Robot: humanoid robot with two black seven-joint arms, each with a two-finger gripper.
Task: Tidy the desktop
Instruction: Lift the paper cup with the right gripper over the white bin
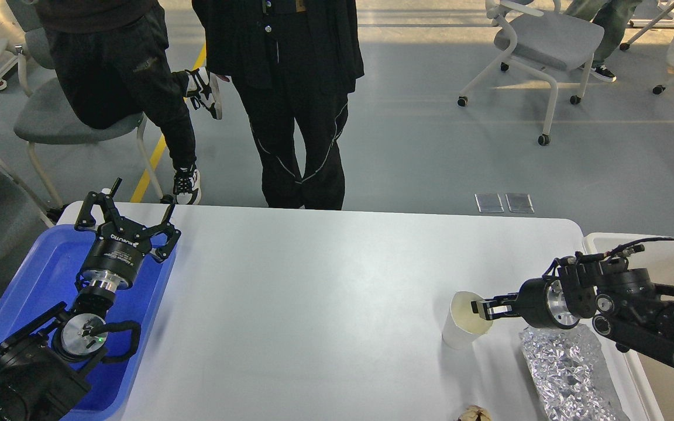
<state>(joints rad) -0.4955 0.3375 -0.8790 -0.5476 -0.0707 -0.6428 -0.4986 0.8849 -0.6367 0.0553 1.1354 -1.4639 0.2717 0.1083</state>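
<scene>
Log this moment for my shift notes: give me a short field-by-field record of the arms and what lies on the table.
surface: white desktop
left gripper: open, empty, above the blue tray
right gripper: fingers at the rim of the paper cup; whether it grips cannot be told
paper cup: upright, white, right part of the desktop
foil: crumpled sheet, just right of the cup, under the right arm
cream bin: at the desktop's right edge
small brown item: at the near edge, cut off

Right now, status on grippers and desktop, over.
Left gripper open, empty, over blue tray. Right gripper at paper cup rim, grip cannot be told. Desktop still holds cup, foil. Nothing blocking.
</scene>
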